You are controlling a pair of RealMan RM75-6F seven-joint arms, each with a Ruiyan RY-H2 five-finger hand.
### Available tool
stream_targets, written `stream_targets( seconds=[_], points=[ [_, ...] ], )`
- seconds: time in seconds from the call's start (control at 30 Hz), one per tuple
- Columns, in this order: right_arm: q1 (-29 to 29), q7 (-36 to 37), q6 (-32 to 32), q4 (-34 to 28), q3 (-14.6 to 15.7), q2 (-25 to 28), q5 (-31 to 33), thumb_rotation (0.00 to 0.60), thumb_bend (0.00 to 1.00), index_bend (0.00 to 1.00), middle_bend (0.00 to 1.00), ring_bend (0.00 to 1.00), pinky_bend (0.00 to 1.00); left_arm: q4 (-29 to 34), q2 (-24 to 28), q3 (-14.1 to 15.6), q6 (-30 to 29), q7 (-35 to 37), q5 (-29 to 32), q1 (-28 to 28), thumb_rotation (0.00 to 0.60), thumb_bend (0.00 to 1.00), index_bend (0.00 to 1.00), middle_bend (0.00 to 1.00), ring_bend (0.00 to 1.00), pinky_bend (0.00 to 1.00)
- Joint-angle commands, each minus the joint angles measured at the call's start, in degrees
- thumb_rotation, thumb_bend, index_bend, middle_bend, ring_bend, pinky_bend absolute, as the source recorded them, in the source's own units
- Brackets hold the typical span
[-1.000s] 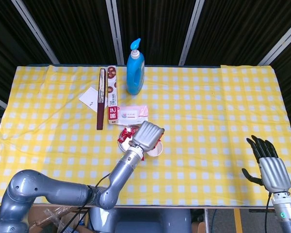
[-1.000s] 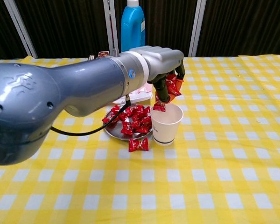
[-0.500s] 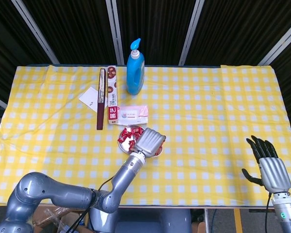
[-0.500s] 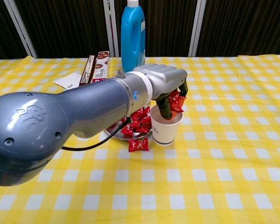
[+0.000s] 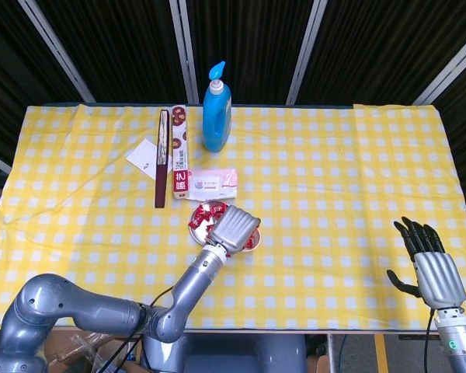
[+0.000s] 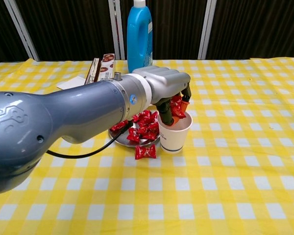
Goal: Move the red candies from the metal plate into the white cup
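Note:
My left hand (image 6: 161,89) hovers right over the mouth of the white cup (image 6: 176,133), its curled fingers gripping a few red candies (image 6: 177,106). Beside the cup on its left, the metal plate (image 6: 118,141) holds several more red candies (image 6: 142,125). One candy (image 6: 145,152) lies on the cloth in front of the plate. In the head view my left hand (image 5: 234,228) covers most of the cup (image 5: 253,243) and part of the plate (image 5: 196,235). My right hand (image 5: 430,266) is open, fingers spread, at the table's near right corner, holding nothing.
A blue pump bottle (image 5: 217,109) stands at the back. A long snack box (image 5: 179,151), a dark flat box (image 5: 162,159), a white card (image 5: 144,155) and a pink tissue packet (image 5: 211,183) lie behind the plate.
My left hand has come down from above the cup toward its mouth and drawn slightly nearer me, still holding candies. The right hand has not moved.

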State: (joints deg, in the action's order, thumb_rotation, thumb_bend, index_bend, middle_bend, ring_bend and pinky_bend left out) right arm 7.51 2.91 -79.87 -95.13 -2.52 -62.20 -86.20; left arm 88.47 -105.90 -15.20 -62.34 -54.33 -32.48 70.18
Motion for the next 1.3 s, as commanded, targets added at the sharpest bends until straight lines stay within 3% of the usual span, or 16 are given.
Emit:
stream_targets(
  seconds=[0.03, 0.5, 1.0, 1.3],
  points=[
    [0.0, 0.1, -0.1, 0.0, 0.0, 0.0, 0.0, 0.600, 0.36, 0.00, 0.00, 0.00, 0.00, 0.7, 0.5, 0.1, 0.1, -1.1, 1.7, 0.4, 0.600, 0.41, 0.49, 0.54, 0.86, 0.92],
    [0.0, 0.1, -0.2, 0.1, 0.0, 0.0, -0.2, 0.600, 0.36, 0.00, 0.00, 0.00, 0.00, 3.8, 2.2, -0.6, -1.1, -1.0, 2.6, 0.6, 0.600, 0.35, 0.42, 0.42, 0.86, 0.92],
    [-0.1, 0.2, -0.3, 0.1, 0.0, 0.0, -0.1, 0.600, 0.36, 0.00, 0.00, 0.00, 0.00, 5.9, 3.6, -1.1, -2.9, 1.2, 0.3, -0.1, 0.600, 0.34, 0.38, 0.38, 0.86, 0.92],
    [0.0, 0.2, -0.2, 0.0, 0.1, 0.0, -0.5, 0.600, 0.36, 0.00, 0.00, 0.00, 0.00, 8.0, 9.1, 1.7, -5.0, -1.7, 4.3, -2.6, 0.600, 0.17, 0.21, 0.26, 0.86, 0.92]
  ],
)
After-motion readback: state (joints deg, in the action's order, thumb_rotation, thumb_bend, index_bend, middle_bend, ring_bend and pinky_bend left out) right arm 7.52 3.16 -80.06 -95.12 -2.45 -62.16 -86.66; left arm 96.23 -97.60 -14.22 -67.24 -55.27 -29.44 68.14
